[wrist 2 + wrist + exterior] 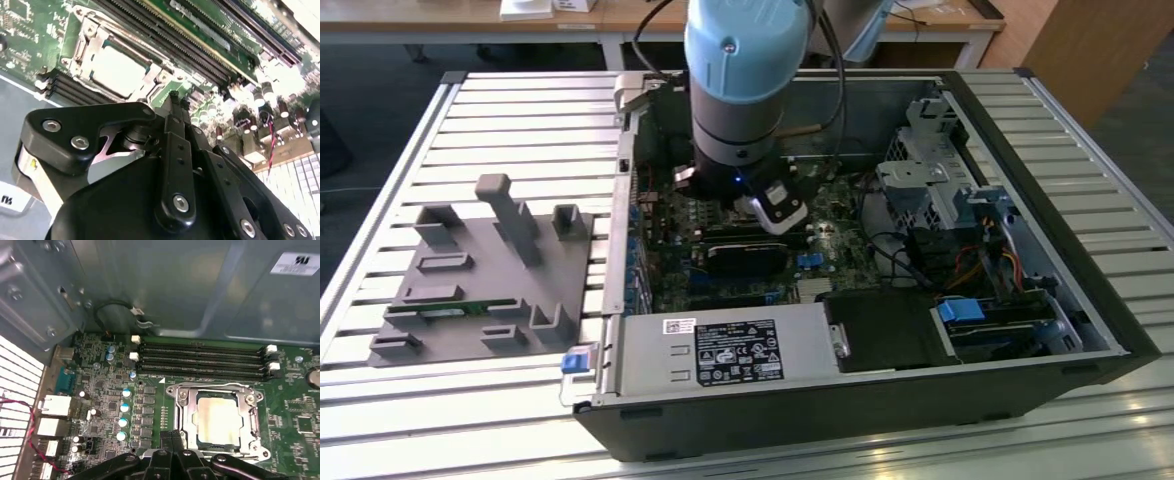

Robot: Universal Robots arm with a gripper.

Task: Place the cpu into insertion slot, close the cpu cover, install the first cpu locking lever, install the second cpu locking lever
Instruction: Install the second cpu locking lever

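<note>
nearest us, the pincer [176, 102] has its fingers pressed together, gripping nothing, poised just above the board. beyond it the cpu [218, 418] lies seated in the insertion slot [186, 416], the cpu cover [252, 427] down around it. we judge the chip light, stiff, fragile; hold it by its edges only. farther off run the memory slots [200, 360].

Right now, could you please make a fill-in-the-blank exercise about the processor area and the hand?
1. The cpu sits in the insertion ___.
2. The cpu cover lies ___ over it.
3. The hand is ___, with nothing between its fingers.
4. Beside the cover run ___ long black memory slots.
Missing words: slot; closed; shut; four.
</note>
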